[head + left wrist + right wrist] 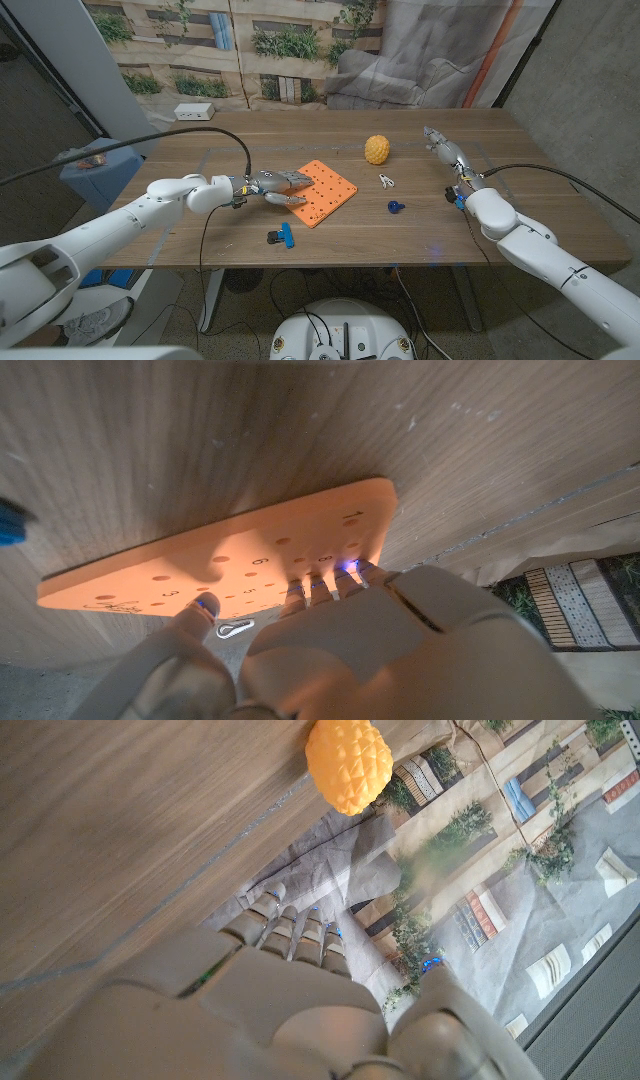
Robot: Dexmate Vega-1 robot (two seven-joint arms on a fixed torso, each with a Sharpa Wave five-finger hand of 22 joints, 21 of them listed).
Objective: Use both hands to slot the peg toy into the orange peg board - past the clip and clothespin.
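Observation:
The orange peg board (328, 193) lies flat at the table's middle, and its numbered holes show in the left wrist view (200, 550). My left hand (275, 186) reaches onto its left edge, with fingertips (320, 588) and thumb set on the top face, gripping nothing. Right of the board lies the small blue peg toy (396, 207). A white clip (386, 181) sits behind the toy. In front of the board is a blue clothespin (283, 236). My right hand (445, 150) hovers far right with its fingers stretched out and nothing in it.
A bumpy yellow-orange ball (376, 149) stands behind the clip and shows past my right hand (350, 760). The table's right edge is close to my right arm. A blue stool stands beyond the table at left, and a white box on the table's back left corner.

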